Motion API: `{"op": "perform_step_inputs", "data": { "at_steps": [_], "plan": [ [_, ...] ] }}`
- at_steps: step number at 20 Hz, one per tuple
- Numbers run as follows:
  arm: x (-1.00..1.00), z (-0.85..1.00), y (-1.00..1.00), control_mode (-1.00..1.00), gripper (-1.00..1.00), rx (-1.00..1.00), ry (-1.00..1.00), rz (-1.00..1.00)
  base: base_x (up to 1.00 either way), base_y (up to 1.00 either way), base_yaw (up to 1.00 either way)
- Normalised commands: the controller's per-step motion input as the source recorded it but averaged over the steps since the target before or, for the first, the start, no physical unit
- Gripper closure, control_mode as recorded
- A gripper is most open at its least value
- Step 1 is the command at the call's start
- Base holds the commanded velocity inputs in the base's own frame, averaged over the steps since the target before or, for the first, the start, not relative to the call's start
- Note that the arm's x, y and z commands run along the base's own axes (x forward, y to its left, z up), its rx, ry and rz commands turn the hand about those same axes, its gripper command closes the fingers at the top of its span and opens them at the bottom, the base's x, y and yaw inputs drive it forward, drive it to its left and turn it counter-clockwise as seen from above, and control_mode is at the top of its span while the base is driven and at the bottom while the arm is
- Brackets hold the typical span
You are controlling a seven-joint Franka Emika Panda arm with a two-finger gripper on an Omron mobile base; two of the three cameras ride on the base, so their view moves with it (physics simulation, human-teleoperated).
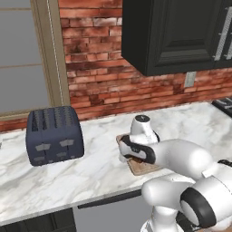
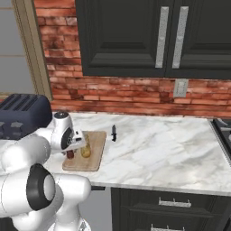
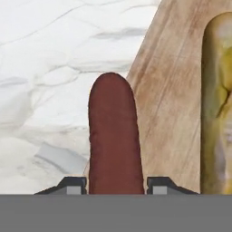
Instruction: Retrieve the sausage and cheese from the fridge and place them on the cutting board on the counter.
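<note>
Robot hand (image 3: 116, 183) over the light brown wooden cutting board (image 3: 172, 104).
Fingers pinch the dark red-brown sausage (image 3: 113, 136), its length running straight out from the hand.

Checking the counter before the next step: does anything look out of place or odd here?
Nothing is spilled or damaged. The sausage sits between the jaws, hanging over the left edge of the cutting board, partly above the counter. The cheese already lies on the board.
</note>
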Motion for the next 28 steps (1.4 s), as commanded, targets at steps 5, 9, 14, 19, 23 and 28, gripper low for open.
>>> {"op": "perform_step_inputs", "data": {
  "at_steps": [5, 9, 14, 19, 23, 28],
  "plan": [
    [0.41, -0.47, -0.07, -1.00, 1.00, -0.01, 0.10, 0.00, 0.00, 0.00, 0.00],
    [0.19, -0.21, -0.03, -1.00, 1.00, 0.00, 0.05, 0.01, 0.00, 0.00, 0.00],
    [-0.02, -0.11, -0.03, -1.00, 1.00, 0.00, 0.03, 0.00, 0.00, 0.00, 0.00],
    [-0.24, -0.15, -0.03, -1.00, 1.00, 0.00, 0.02, 0.00, 0.00, 0.00, 0.00],
    [-0.36, 0.00, -0.11, -1.00, 1.00, 0.00, 0.00, 0.00, 0.00, 0.00, 0.00],
    [-0.44, 0.00, -0.20, -1.00, 1.00, 0.00, 0.00, 0.00, 0.00, 0.00, 0.00]
  ]
}}
